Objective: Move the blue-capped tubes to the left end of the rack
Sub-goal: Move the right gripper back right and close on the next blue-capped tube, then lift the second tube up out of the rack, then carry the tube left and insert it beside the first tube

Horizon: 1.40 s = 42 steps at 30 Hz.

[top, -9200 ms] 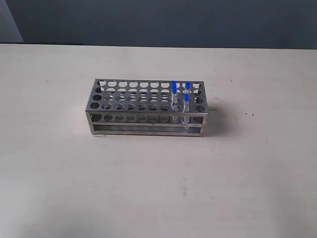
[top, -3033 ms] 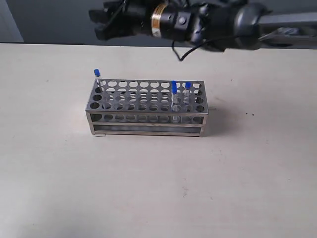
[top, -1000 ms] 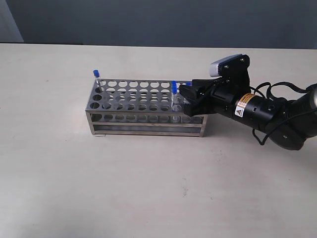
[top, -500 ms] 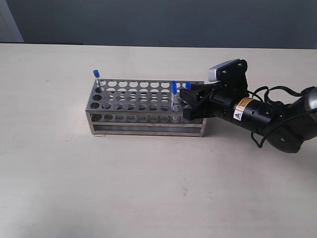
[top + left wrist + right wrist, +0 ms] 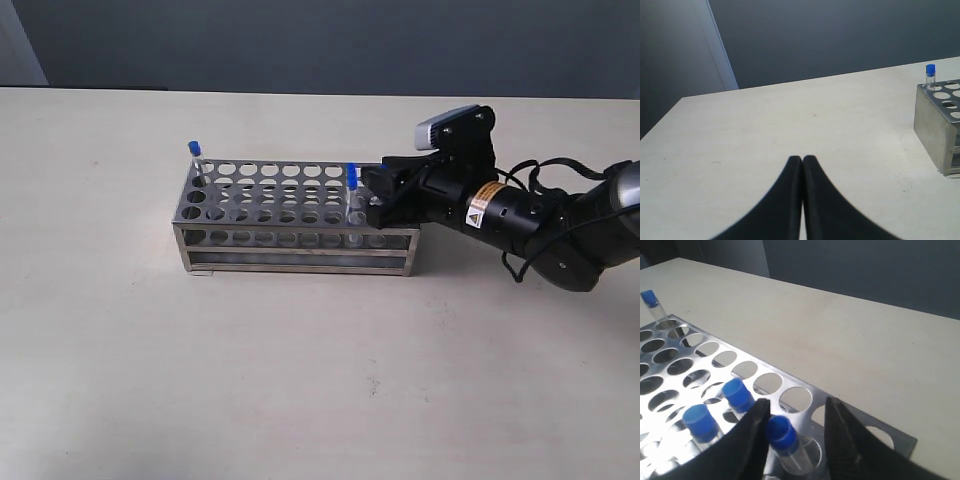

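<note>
Rack [image 5: 300,238], steel, on bench [image 5: 300,380]. One blue-capped tube [image 5: 195,158] in a left-end corner hole; other tubes [image 5: 737,394] at right end. Right claw [image 5: 796,407] fingers apart, straddling one right-end tube [image 5: 780,432]. Left claw [image 5: 802,160] fingers pressed together, empty, above bench near rack's left end

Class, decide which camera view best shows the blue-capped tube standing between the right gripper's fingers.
The right wrist view: the tube stands in its hole in the rack between the open fingers. The exterior view has the right gripper covering it; the left wrist view misses it.
</note>
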Available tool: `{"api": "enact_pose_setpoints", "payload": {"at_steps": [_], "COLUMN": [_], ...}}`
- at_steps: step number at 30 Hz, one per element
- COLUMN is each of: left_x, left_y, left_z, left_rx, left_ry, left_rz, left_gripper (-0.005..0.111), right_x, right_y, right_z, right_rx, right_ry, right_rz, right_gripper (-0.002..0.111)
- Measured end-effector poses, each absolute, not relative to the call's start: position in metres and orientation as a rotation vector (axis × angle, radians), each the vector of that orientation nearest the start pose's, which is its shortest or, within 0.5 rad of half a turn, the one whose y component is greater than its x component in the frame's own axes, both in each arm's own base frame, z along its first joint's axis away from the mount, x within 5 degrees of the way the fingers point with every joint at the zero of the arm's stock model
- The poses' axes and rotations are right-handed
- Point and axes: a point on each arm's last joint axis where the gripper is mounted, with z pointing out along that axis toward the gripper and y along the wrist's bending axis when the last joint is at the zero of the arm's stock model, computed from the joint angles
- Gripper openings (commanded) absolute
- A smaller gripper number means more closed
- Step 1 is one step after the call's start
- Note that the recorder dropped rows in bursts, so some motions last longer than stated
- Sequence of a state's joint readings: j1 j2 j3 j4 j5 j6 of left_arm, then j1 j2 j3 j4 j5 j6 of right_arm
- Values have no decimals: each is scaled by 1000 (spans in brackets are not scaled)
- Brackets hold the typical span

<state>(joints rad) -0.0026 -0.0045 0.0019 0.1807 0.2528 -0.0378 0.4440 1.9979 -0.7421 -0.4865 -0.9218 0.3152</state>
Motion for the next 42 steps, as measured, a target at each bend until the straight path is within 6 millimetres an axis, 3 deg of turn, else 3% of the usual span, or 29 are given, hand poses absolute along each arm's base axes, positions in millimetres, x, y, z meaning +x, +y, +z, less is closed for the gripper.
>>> {"api": "enact_pose_setpoints", "payload": {"at_steps": [3,6,14,20,26,31,34,37,42], "left_x": [55,55,55,55,55,55,55,55,55], "left_y": [4,4,4,4,4,4,4,4,4], "left_z": [190,190,190,190,190,190,190,190,190], "left_rx": [88,88,88,88,88,88,88,88,88], "left_ry": [1729,1729,1729,1729,1729,1729,1729,1729,1729], "left_rz": [138,138,138,138,138,138,138,138,138], "left_gripper": [0,0,0,0,0,0,0,0,0], "right_x": [302,302,302,301,302,297,295,293,299], "right_y": [181,181,180,177,184,218,246,275,315], "right_z": [115,115,119,157,213,250,258,251,224], "right_rx": [-674,-675,-673,-684,-735,-806,-844,-892,-944], "right_ry": [1798,1800,1803,1746,1662,1558,1515,1499,1527], "right_rz": [659,658,649,600,524,560,612,662,715], "right_gripper": [23,0,-1,-1,-1,-1,-1,-1,-1]}}
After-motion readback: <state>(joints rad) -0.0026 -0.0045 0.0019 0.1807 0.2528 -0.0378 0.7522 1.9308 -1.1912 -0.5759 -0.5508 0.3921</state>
